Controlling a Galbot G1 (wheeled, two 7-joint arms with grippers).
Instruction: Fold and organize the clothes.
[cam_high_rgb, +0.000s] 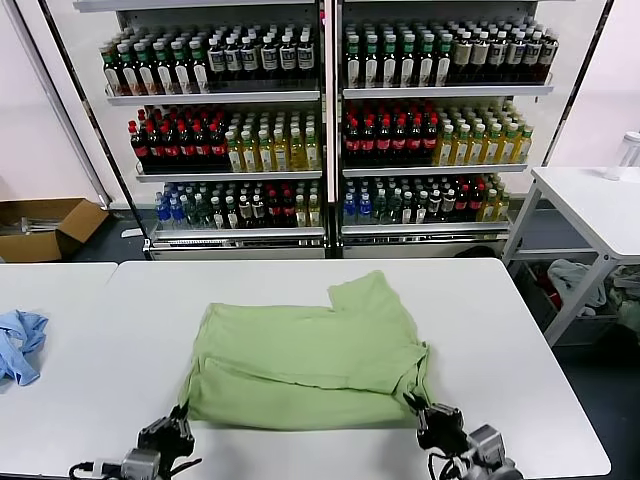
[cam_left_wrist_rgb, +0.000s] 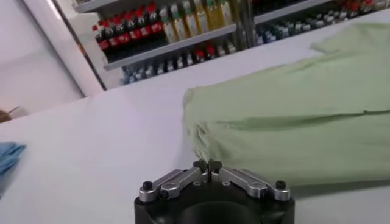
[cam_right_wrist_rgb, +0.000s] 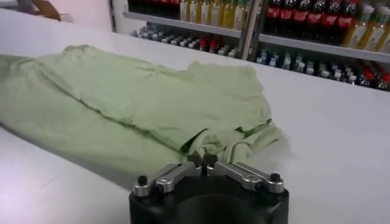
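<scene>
at the lower left the left claw (cam_high_rgb: 180, 418) and at the lower right the right claw (cam_high_rgb: 418, 406) sit pinched closed, each at a near corner of the folded light green soft fabric polo shirt (cam_high_rgb: 305, 355), mid-frame on the white desk (cam_high_rgb: 500, 340); a light blue cloth (cam_high_rgb: 20, 343) lies at the left edge.

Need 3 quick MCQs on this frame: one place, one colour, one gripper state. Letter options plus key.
1. Where is the light blue cloth?
A. on the shirt
B. on the table's left edge
C. in the cardboard box

2. What colour is the polo shirt?
A. light green
B. white
C. red

3. How do the left gripper and right gripper stand?
A. both open wide
B. both shut at the shirt's near corners
C. only the left shut

Key:
1 B, it lies far left, apart from the shirt.
2 A, plainly green in every view.
3 B, fingertips meet in both wrist views.
</scene>
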